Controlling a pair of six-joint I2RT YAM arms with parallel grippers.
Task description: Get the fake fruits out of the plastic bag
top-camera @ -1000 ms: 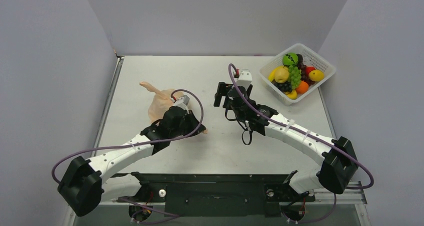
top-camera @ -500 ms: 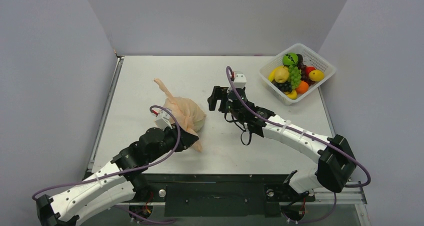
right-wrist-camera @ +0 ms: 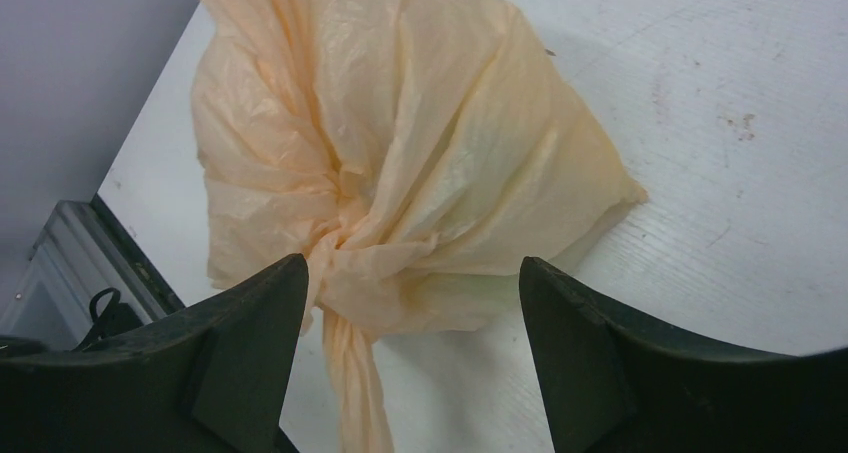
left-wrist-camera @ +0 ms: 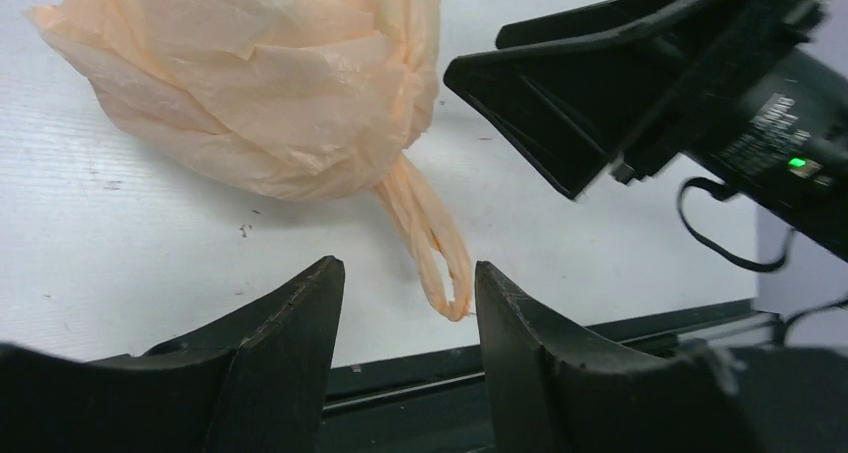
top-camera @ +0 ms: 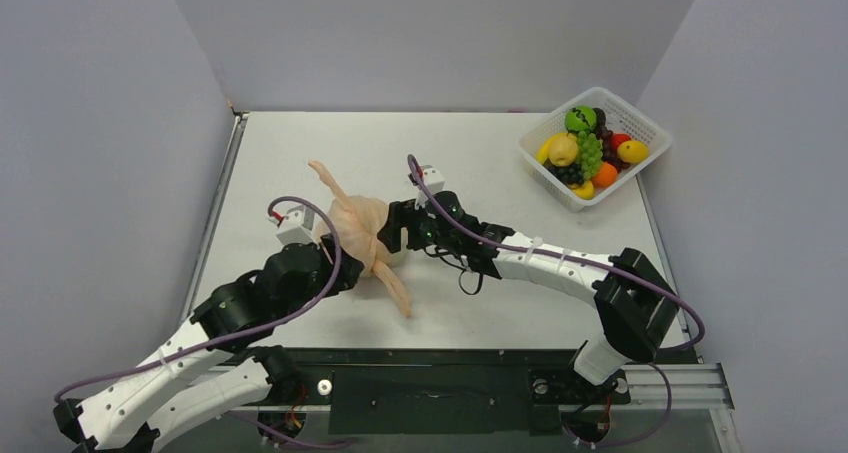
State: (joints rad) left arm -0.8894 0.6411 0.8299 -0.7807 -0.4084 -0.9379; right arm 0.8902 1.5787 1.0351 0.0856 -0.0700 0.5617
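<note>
The plastic bag (top-camera: 362, 229) is a peach-orange bundle tied in a knot, lying left of the table's middle. One twisted tail points to the far left and one (top-camera: 393, 285) to the near right. The fake fruits inside are hidden; only a faint greenish tint shows through the bag (right-wrist-camera: 470, 163). My left gripper (top-camera: 345, 266) is open and empty just near-left of the bag (left-wrist-camera: 270, 83), with the handle loop (left-wrist-camera: 440, 273) lying beyond its tips (left-wrist-camera: 405, 268). My right gripper (top-camera: 397, 229) is open at the bag's right side, its jaws (right-wrist-camera: 410, 268) straddling the knot (right-wrist-camera: 335, 243) without closing.
A white lattice basket (top-camera: 646, 119) at the far right holds several other toy fruits, among them grapes, an orange and a lemon. A finger of the right gripper (left-wrist-camera: 560, 103) shows in the left wrist view. The table's near edge (left-wrist-camera: 600, 318) lies close behind the loop.
My left arm has let go of the bag and drawn back to the near left. My right arm has swung left up to the bag. The bag has shifted slightly right.
</note>
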